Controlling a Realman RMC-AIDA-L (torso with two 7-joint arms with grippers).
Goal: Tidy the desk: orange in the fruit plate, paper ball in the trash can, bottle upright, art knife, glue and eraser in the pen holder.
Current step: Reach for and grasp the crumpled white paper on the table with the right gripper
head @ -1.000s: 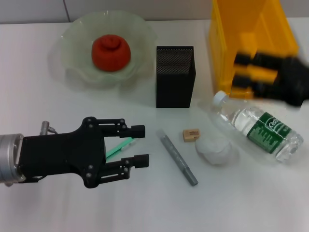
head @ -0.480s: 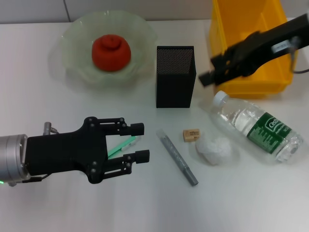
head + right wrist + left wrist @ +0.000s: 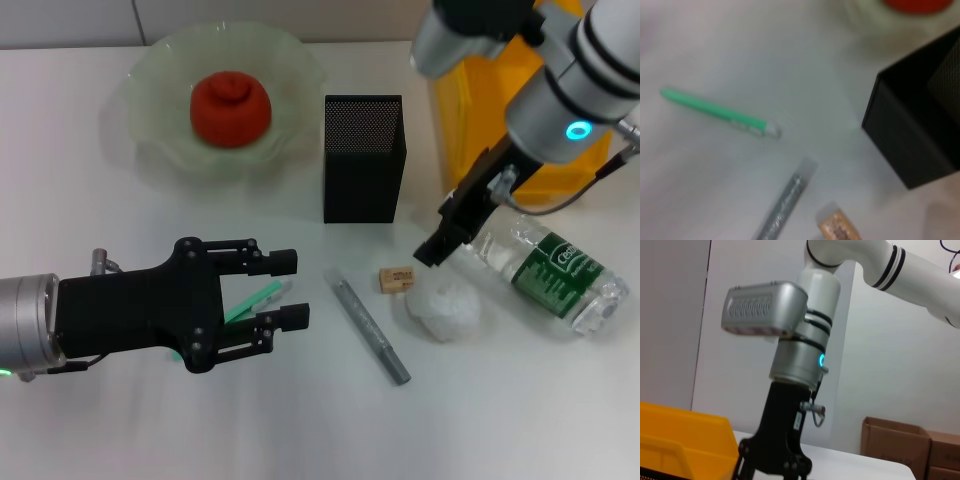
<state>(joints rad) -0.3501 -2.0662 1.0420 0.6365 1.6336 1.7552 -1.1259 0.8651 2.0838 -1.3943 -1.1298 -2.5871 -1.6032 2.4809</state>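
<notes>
Black, my left gripper [image 3: 292,290] hovers nearest with jaws partly open over the green pen [image 3: 250,300]. Beyond lie the grey stick [image 3: 370,330], eraser [image 3: 396,279], paper ball [image 3: 443,309] and toppled bottle [image 3: 545,270]. My right gripper [image 3: 440,243] hangs above the ball; its jaws are partly open. Farthest: pen holder [image 3: 364,158], orange [image 3: 230,108] in fruit plate [image 3: 150,90], trash can [image 3: 480,100].

The bottle [image 3: 540,272], lying toward the worktop's right edge, has a green label with white print; one large word begins with a "C", and the remaining letters cannot be made out. The eraser [image 3: 396,279], near the worktop's middle, carries a dark printed mark on its wrapper, too small to read.
</notes>
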